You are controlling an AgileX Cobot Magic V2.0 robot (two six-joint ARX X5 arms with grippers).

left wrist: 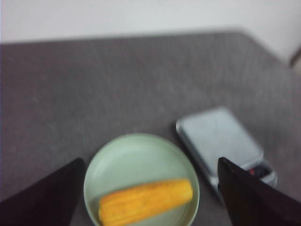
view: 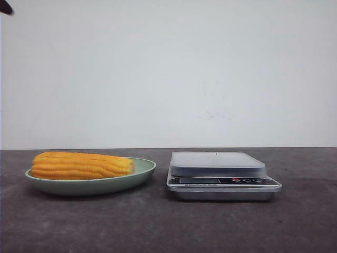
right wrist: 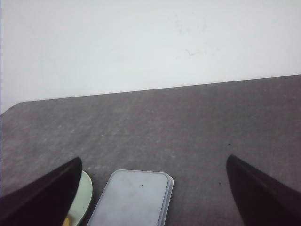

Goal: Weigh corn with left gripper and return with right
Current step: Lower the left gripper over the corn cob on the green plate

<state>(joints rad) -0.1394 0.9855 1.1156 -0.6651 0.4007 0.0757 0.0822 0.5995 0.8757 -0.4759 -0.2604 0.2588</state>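
Table (view: 158,226): you see a dark grey surface against a white wall.
Items on it: 2.
Plate (view: 105,184): pale green, on your left.
Scale (view: 221,176): just beside the plate, right.

Nothing legible anywhere. On the front panel of the scale (view: 223,182) — a dark display strip with a thin line of small print beneath it, too tiny to read, plus red and dark buttons without discernible marks. No labels, brands or numbers on the green plate (view: 142,171).
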